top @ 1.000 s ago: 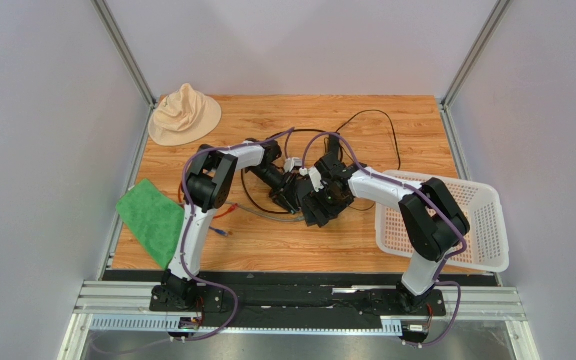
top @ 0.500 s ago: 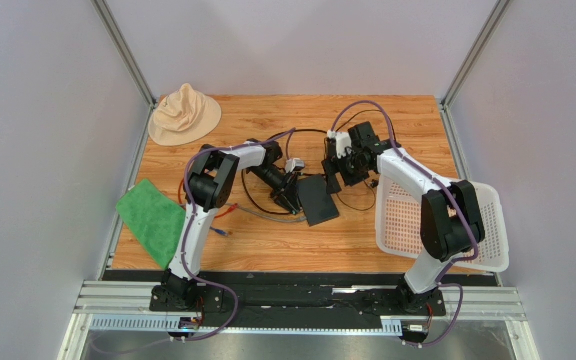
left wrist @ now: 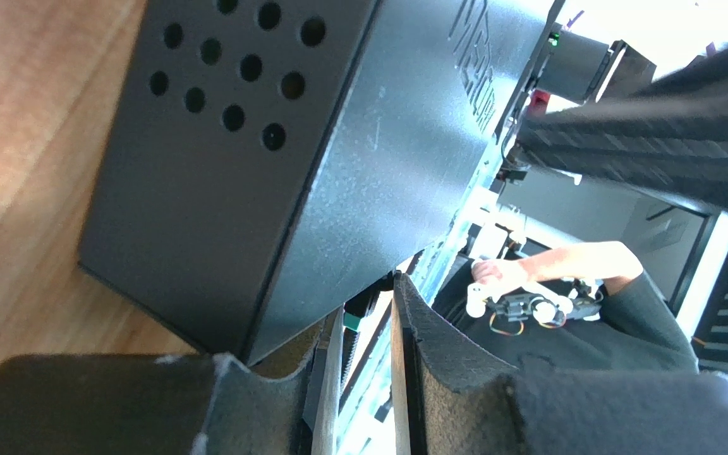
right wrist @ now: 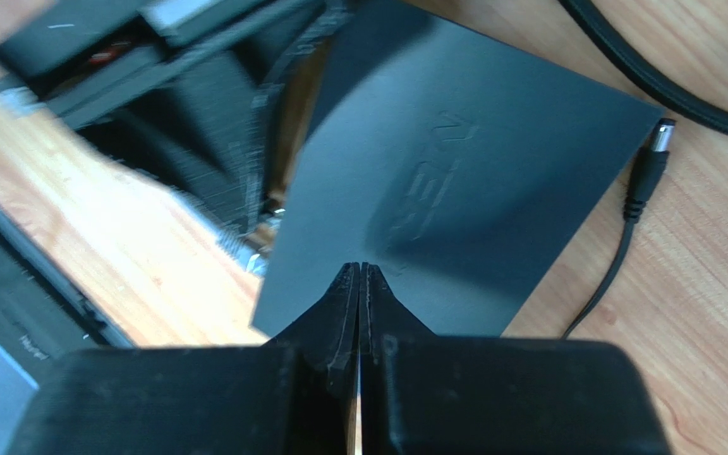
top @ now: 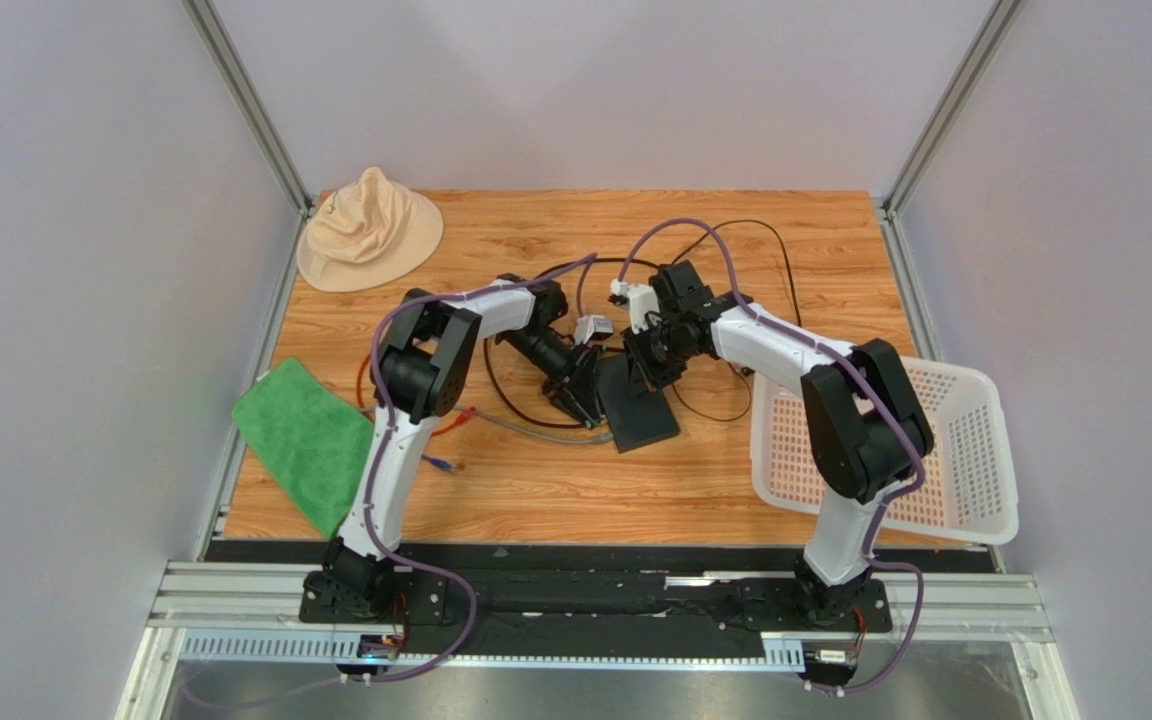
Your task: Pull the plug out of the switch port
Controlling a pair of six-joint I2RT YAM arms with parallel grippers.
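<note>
The switch, a flat matte-black box, lies mid-table. It fills the left wrist view, where round vent holes show. My left gripper is at its left edge. In its own view its jaws are close together around a small plug with a green part, right at the switch's side. My right gripper hovers at the switch's far end. Its fingertips are pressed together with nothing between them, just over the switch's top.
A loose barrel plug on a thin wire lies by the switch, and black cables loop behind it. A tan hat sits far left, a green cloth near left, and a white basket to the right. A grey cable trails leftwards.
My right gripper left the top of the switch, swung to the back right, then came back to the switch's far end and closed its jaws. The left arm stayed put.
</note>
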